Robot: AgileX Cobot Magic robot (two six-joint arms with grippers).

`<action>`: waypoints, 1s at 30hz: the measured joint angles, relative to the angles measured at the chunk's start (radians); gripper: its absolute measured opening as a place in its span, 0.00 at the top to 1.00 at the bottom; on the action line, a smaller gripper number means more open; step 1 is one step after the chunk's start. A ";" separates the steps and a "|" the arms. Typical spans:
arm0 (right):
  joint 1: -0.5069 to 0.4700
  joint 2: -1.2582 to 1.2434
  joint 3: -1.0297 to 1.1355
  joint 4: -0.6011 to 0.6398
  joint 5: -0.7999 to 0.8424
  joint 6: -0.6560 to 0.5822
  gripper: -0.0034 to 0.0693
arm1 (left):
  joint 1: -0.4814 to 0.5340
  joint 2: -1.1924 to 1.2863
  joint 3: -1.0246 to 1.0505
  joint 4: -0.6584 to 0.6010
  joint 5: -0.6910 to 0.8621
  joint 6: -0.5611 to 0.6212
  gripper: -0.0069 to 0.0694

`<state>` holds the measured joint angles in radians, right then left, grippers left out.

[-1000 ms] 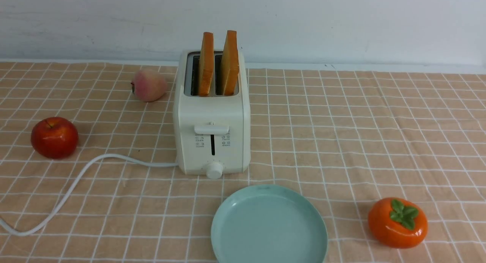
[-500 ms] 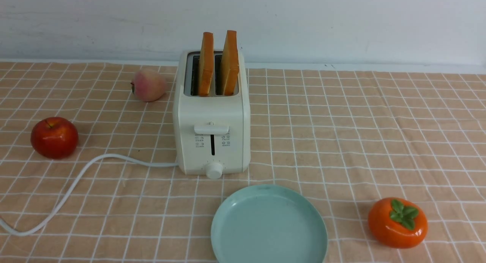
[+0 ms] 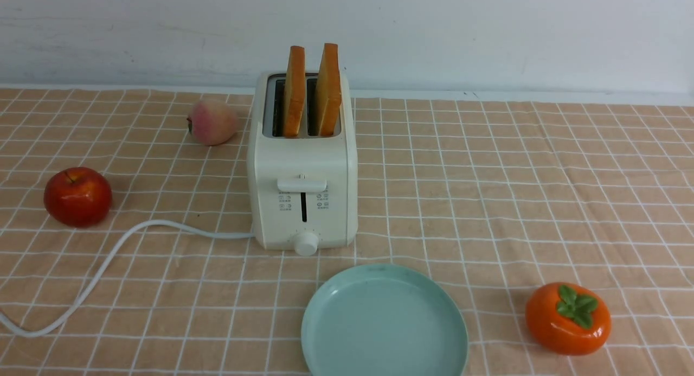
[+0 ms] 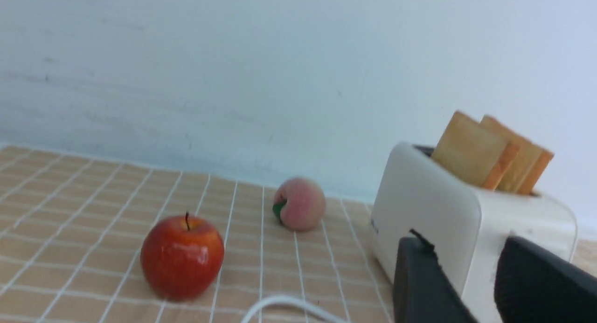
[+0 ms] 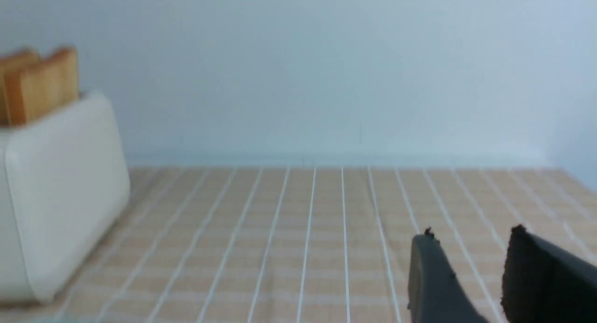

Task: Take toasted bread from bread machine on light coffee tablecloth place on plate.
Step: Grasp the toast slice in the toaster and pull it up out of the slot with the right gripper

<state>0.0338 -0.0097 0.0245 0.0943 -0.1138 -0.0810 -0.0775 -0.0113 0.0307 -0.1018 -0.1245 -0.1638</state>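
Here, L gripper (image 4: 466,248) and R gripper (image 5: 471,239) both have jaws parted, holding nothing. Plate (image 3: 384,324) lies bare, nearest the robot, prob. to keep each carry short. Toaster (image 4: 429,197) stands just beyond L jaws, partly framed by their gap, and well off to one side of R jaws. Toast (image 3: 294,91), 2 slices, stands upright in the slots, tops proud, so there's an edge to pinch. Apple (image 4: 182,255) and peach (image 4: 298,203) sit beyond L jaws, off the path. Checked tan cloth (image 5: 326,220), slightly wrinkled, runs ahead of R jaws to a plain pale wall (image 5: 326,80).
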 joint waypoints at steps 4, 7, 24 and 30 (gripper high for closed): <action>0.000 0.000 0.000 0.002 -0.132 0.000 0.62 | 0.000 0.000 0.000 -0.006 -0.027 -0.007 0.60; 0.000 0.000 0.000 0.002 -0.182 0.000 0.62 | 0.000 0.000 0.000 -0.006 -0.027 -0.007 0.60; 0.000 0.081 -0.351 0.104 -0.389 0.251 0.62 | 0.000 0.029 -0.290 -0.052 -0.348 -0.426 0.60; 0.000 0.358 -0.871 0.080 -0.200 0.232 0.62 | 0.000 0.287 -0.757 -0.021 -0.026 -0.382 0.60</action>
<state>0.0338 0.3486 -0.8464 0.1740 -0.3141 0.1514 -0.0775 0.2757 -0.7261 -0.1225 -0.1508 -0.5454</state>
